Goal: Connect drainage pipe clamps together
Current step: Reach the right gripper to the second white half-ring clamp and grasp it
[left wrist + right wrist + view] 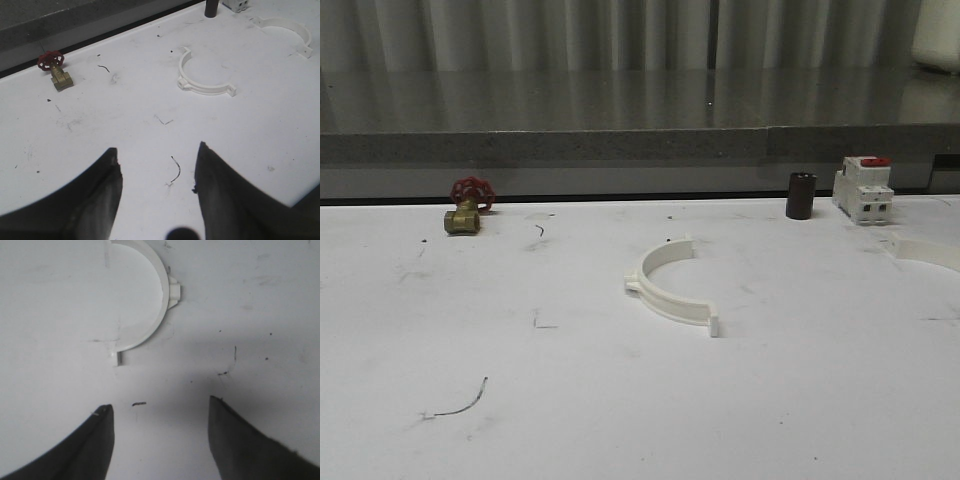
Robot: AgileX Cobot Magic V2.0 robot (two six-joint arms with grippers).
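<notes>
Two off-white drainage pipe clamps lie flat and apart on the white table. One half-ring (670, 290) is at the table's middle, also seen in the left wrist view (205, 90). The other (930, 252) lies at the right edge, near the breaker, and appears again further off (296, 25). My left gripper (157, 150) hovers open over bare table, well short of the middle clamp, with nothing between its fingers. My right gripper (160, 404) is open too, and a half-ring (163, 290) lies a short way beyond its fingertips, untouched.
A brass valve with a red handwheel (467, 207) sits at the back left. A dark cylinder (800, 195) and a white-and-red breaker (863, 188) stand at the back right. A grey ledge (620, 145) runs behind the table's far edge.
</notes>
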